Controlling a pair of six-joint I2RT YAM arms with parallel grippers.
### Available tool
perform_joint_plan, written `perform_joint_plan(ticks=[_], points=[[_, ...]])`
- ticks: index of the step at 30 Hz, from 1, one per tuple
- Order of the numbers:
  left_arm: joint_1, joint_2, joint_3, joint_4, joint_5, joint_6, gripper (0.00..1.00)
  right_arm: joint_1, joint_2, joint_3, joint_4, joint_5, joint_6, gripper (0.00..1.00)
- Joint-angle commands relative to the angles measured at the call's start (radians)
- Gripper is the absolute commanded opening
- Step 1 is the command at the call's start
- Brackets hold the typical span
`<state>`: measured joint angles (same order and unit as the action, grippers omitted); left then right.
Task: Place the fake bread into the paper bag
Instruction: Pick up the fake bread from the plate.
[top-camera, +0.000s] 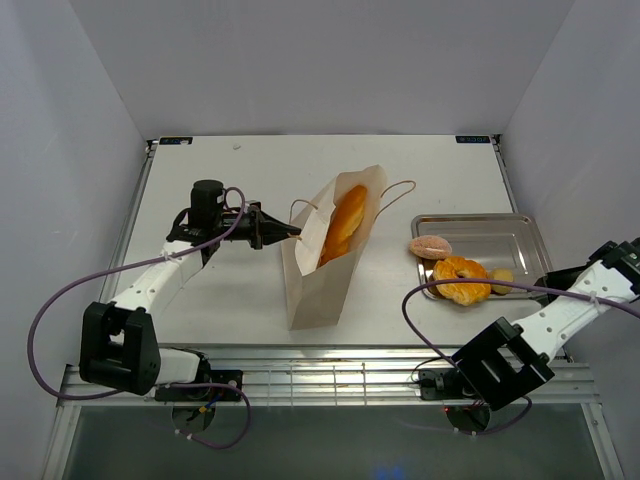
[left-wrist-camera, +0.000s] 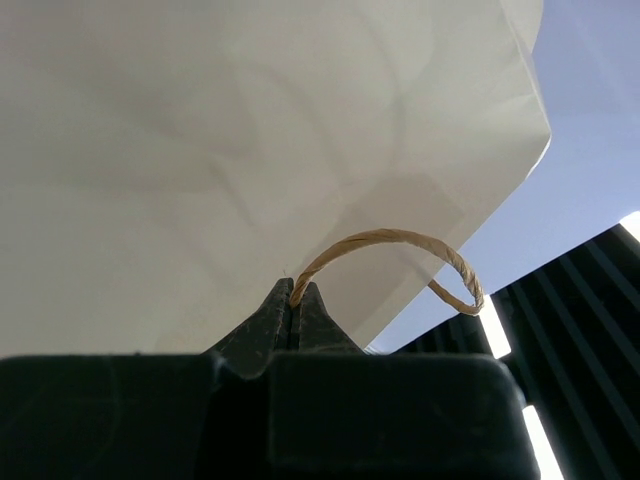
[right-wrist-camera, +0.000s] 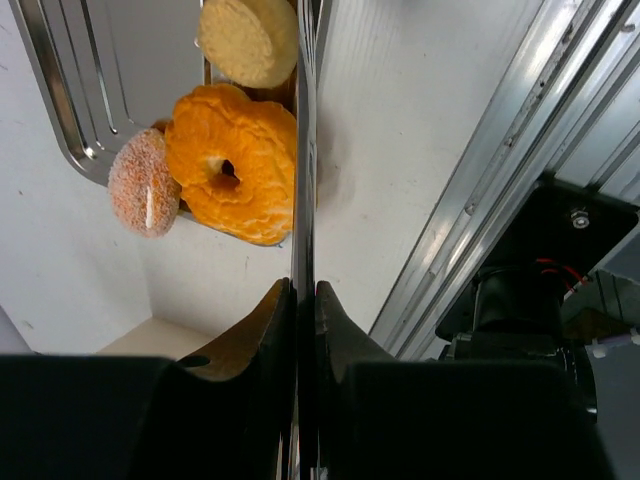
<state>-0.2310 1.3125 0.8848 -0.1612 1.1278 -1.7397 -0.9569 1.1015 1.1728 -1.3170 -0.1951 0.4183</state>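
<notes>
The paper bag (top-camera: 325, 280) stands upright mid-table with its mouth open. A golden baguette (top-camera: 345, 225) sticks up inside it. My left gripper (top-camera: 290, 233) is shut on the bag's near cord handle (left-wrist-camera: 400, 240), with its jaws (left-wrist-camera: 296, 295) pinched on the cord at the bag's rim. A ring-shaped bun (top-camera: 462, 280) (right-wrist-camera: 232, 165), a pinkish round bun (top-camera: 430, 246) (right-wrist-camera: 143, 183) and a pale round bun (right-wrist-camera: 248, 40) lie at the silver tray's left front corner. My right gripper (right-wrist-camera: 303, 288) is shut on thin metal tongs (right-wrist-camera: 304, 150), seen edge-on and reaching toward the buns.
The shallow silver tray (top-camera: 500, 228) lies right of the bag. The bag's second cord handle (top-camera: 400, 190) hangs toward the tray. The right arm (top-camera: 560, 310) crosses the table's front right corner. The arm's cable loops over the ring bun in the top view. Metal rails run along the near edge.
</notes>
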Motion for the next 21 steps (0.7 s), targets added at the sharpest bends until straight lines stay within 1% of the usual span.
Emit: perform_joint_plan(ticks=[1,4,5,7,9,10,12,17,20,21], points=[[-0.001,0.004,-0.009,0.087,0.01,-0.044,0.0,-0.009,0.026,0.05,0.005,0.0,-0.021,0.12],[-0.002,0.01,0.0,0.081,0.006,-0.04,0.0,-0.009,0.041,-0.022,0.024,-0.053,-0.023,0.14],[-0.002,0.013,0.006,0.071,0.003,-0.023,0.0,-0.009,0.038,-0.042,0.057,-0.084,-0.03,0.14],[-0.001,0.014,0.014,0.048,0.0,-0.012,0.0,-0.008,0.006,-0.064,0.087,-0.138,-0.013,0.15],[-0.002,0.013,0.013,0.043,-0.002,-0.009,0.0,-0.009,-0.015,-0.116,0.136,-0.213,0.0,0.15],[-0.001,0.013,0.014,0.043,-0.005,-0.009,0.0,-0.009,-0.018,-0.139,0.154,-0.255,0.005,0.13],[-0.002,0.014,0.022,0.04,-0.006,0.0,0.0,-0.008,-0.031,-0.154,0.194,-0.305,0.034,0.12],[-0.002,0.016,0.025,0.028,-0.005,0.008,0.0,-0.003,-0.005,-0.111,0.209,-0.326,0.028,0.12],[-0.002,0.024,0.026,0.04,-0.002,0.003,0.0,-0.005,0.0,-0.068,0.185,-0.294,0.028,0.13],[-0.004,0.024,0.025,0.046,0.0,-0.001,0.0,-0.003,0.0,-0.052,0.183,-0.291,0.028,0.15]])
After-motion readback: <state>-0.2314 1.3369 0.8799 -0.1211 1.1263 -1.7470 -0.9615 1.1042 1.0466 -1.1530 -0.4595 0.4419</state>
